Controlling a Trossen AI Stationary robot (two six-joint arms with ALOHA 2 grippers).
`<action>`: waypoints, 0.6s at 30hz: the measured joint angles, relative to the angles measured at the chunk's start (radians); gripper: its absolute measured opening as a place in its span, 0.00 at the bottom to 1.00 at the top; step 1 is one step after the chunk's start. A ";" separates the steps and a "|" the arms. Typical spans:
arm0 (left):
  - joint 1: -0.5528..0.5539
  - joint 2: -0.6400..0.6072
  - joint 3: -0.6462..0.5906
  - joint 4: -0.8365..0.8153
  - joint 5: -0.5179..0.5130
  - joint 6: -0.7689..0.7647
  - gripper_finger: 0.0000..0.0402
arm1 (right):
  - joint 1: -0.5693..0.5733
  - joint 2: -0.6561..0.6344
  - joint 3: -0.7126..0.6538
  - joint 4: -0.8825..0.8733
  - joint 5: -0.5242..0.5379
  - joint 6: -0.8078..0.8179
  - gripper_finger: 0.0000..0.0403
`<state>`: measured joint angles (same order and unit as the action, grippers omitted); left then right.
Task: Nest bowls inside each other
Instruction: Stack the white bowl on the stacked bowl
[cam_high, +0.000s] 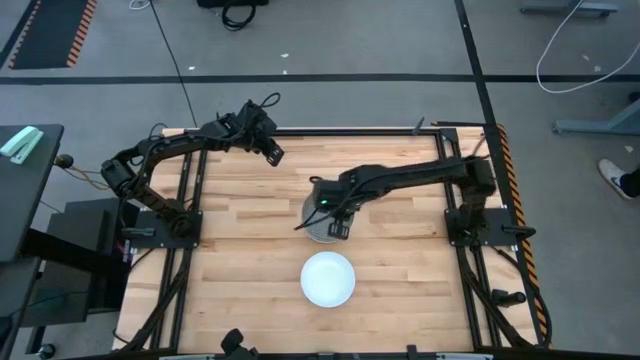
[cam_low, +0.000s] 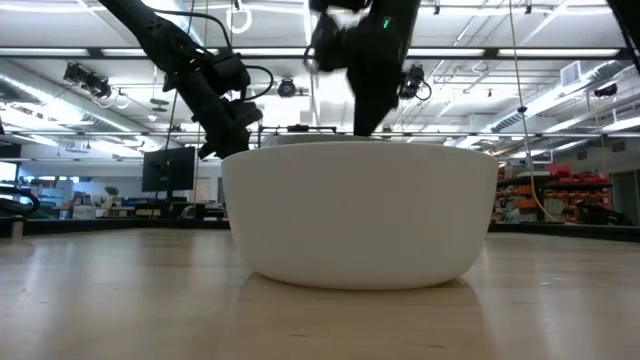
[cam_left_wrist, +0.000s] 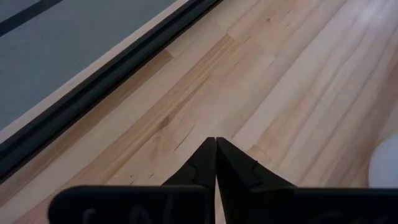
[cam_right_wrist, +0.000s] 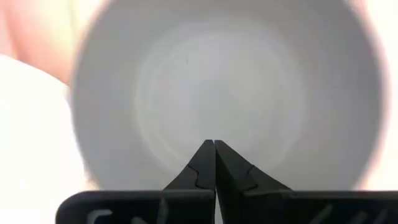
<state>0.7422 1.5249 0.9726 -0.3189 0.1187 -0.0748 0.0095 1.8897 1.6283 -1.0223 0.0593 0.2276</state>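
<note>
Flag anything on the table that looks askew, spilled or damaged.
Nothing stands out. The round white bowl sits upright on the wooden table, and the grey bowl lies flat under the right gripper.

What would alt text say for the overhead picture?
Seen from above, the right gripper hangs over a round light grey bowl mid-table, with a round white bowl nearer the front edge. The left gripper waits at the wooden table's back edge.
</note>
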 joint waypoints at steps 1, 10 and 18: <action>0.000 0.000 0.000 -0.001 -0.007 0.000 0.05 | 0.006 -0.027 0.000 -0.007 0.000 0.020 0.01; 0.000 0.000 0.000 -0.017 -0.033 0.000 0.06 | 0.133 -0.191 0.002 -0.018 -0.060 0.245 0.05; 0.000 0.000 0.000 -0.028 -0.037 -0.003 0.05 | 0.288 -0.149 0.002 -0.044 -0.067 0.375 0.10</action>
<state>0.7419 1.5249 0.9726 -0.3474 0.0818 -0.0774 0.2974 1.7411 1.6299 -1.0663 -0.0075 0.6030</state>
